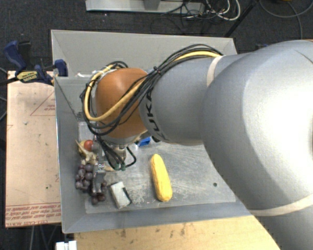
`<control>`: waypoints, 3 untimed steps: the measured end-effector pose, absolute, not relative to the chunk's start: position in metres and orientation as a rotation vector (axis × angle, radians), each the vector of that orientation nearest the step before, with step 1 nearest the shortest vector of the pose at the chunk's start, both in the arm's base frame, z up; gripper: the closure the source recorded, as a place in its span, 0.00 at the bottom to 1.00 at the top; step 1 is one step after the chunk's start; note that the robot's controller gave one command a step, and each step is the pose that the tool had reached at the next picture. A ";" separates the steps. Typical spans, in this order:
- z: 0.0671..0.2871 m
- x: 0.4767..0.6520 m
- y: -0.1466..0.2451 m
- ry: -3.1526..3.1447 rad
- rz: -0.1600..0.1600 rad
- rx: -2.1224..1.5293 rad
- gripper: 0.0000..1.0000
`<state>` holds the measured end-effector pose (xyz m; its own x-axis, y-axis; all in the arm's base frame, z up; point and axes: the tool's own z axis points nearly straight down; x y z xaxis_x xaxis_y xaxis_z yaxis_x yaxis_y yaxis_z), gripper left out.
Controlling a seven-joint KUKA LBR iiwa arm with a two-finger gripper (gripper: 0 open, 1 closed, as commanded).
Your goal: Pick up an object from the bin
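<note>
Tool point(99, 175) of the arm stands low at the left side of the bin point(198, 202), under the orange wrist cover point(120, 103); whether it is open or closed I cannot tell. Directly at it, a little to its left, lies a bunch of dark grapes point(84, 180), stretched along the left wall. A white block point(120, 195) lies just beside; a long yellow thing point(160, 177) lies apart on the right.

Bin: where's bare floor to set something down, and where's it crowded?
Biggest bare patch: bin floor right of the yellow corn cob, up to the arm. A narrow strip lies between the cob and the white block. Crowded: the view's left, where the gripper hangs over the dark grape bunch.
</note>
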<state>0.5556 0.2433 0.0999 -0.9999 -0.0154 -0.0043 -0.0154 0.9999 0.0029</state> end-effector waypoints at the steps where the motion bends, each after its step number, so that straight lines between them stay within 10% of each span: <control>1: 0.081 0.545 0.241 3.114 0.006 -0.119 1.00; 3: 0.124 0.546 0.244 3.136 -0.003 -0.162 1.00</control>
<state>0.5463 0.2436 0.1238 -0.9947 -0.1028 -0.0010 -0.1028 0.9947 -0.0020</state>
